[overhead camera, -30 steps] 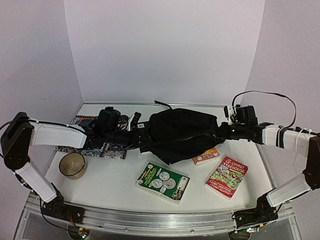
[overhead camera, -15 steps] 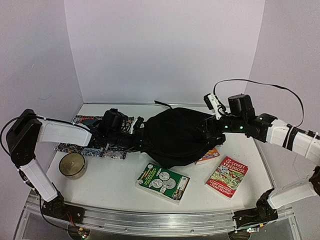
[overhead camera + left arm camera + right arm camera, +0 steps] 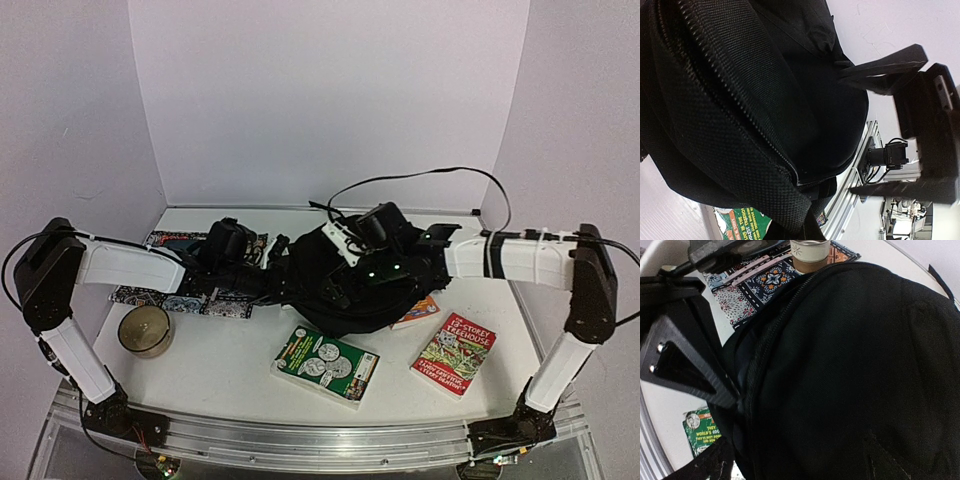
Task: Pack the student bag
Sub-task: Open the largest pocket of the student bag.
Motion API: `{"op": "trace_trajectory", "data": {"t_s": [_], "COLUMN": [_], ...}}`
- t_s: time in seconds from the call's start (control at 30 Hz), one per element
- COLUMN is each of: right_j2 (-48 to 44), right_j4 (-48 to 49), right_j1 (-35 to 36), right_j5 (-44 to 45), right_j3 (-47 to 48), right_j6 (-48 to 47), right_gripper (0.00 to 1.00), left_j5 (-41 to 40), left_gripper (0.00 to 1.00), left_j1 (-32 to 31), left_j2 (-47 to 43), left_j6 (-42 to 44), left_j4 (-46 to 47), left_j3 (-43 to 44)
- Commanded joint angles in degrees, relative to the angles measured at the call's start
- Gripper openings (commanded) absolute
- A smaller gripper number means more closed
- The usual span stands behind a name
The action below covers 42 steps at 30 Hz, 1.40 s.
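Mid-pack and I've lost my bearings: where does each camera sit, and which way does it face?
Top external: above and behind the bases, looking down at the white table; both arms reach onto the large black fabric backpack.
Left wrist: against the backpack's zip, facing the aluminium front rail; left gripper shows closed fingers.
Right wrist: above the backpack, facing the flat patterned mat; right gripper shows spread fingers.
Shared: all three see the backpack and the green paperback book.

A white counter (image 3: 230,370) stands boxed in by plain, pale lilac walls: a back wall (image 3: 330,100), a left wall (image 3: 60,120) and a right wall (image 3: 590,120). A metal rail (image 3: 300,440) runs along its near edge. The light is soft and even.
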Motion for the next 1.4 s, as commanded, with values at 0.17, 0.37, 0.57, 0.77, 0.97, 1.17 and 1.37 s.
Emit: {"op": "trace_trajectory", "data": {"t_s": [0.17,0.37,0.57,0.77,0.97,1.17,1.37], "right_j2": [10.10,11.94,12.02,8.04,2.20,-2.45,-7.29], "right_j4": [-0.64,-3.49,-7.02,-8.15,-9.61,-10.96,-11.12], "right_j1": [1.70,1.87,2.20,2.14,2.12,-0.65,-7.27], "right_j5": [6.28,4.53,14.03,22.92,28.86,32.13,32.32], "right_j3": [8.03,7.85,6.99,7.40,8.06,7.75,7.93], "right_j6": [2.81,1.50,2.69,3.82,1.53,-0.11,-2.35], "right_gripper": [0.89,0.93,0.86,0.54,0.11,0.00,0.00], "left_j5": [0.77,0.63,0.79,0.56,0.36,0.90,1.90], "left_gripper": [0.00,0.00,0.00,0.00,0.00,0.00,0.00], "left_j1": [-0.77,-0.72,-0.76,-0.78,-0.78,-0.81,-1.33], "left_j2": [-1.05,-0.85,-0.80,-0.67,-0.49,0.67,1.30], "left_j6": [1.32,1.70,1.78,1.76,1.94,2.22,2.63], "left_j4": [1.89,1.92,1.93,1.89,1.84,1.81,1.81], "left_j3": [0.48,0.49,0.66,-0.13,-0.32,-0.37,1.12]}}
